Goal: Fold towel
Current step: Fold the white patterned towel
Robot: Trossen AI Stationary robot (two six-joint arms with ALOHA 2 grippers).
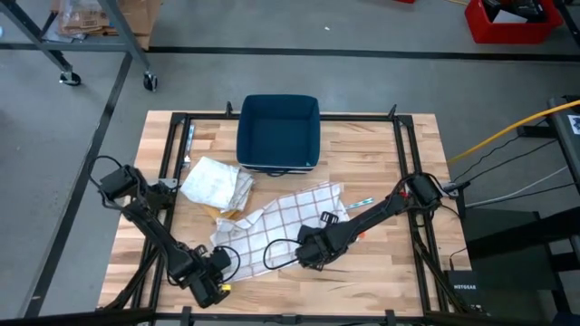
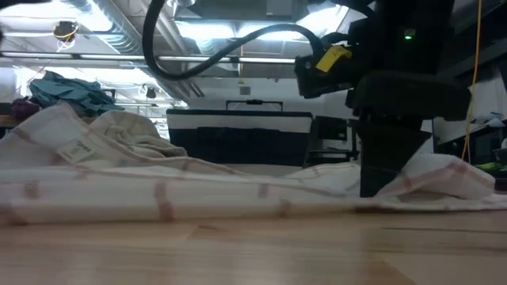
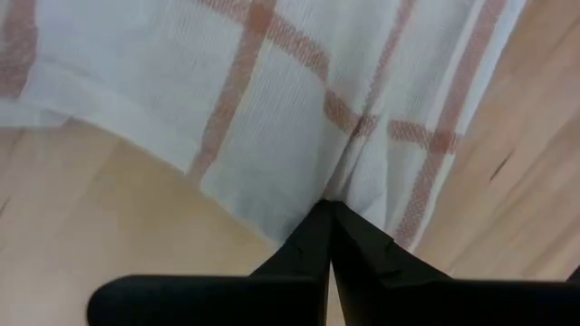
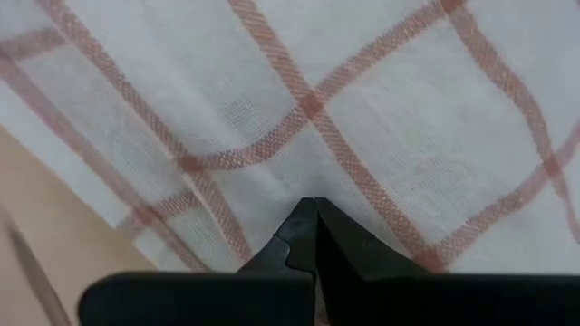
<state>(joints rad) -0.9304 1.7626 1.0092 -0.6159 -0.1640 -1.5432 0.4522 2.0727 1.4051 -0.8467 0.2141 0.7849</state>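
A pale butcher-block worktop (image 1: 381,163) in a black frame stands on grey concrete floor, with a dark blue square bin (image 1: 278,133) at twelve o'clock and a cream cloth (image 1: 214,182) crumpled at nine. The woven white towel (image 1: 281,220) with its rust-red grid lies rumpled near centre. The left gripper (image 3: 328,217) pinches its seven-o'clock edge and the right gripper (image 4: 310,210), fingers together, seems clamped on its five-o'clock edge.

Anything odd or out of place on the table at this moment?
The checked towel lies crumpled and askew, both grippers, left and right, closed on its edge. A second cloth sits bunched beside the blue bin. Nothing looks damaged.
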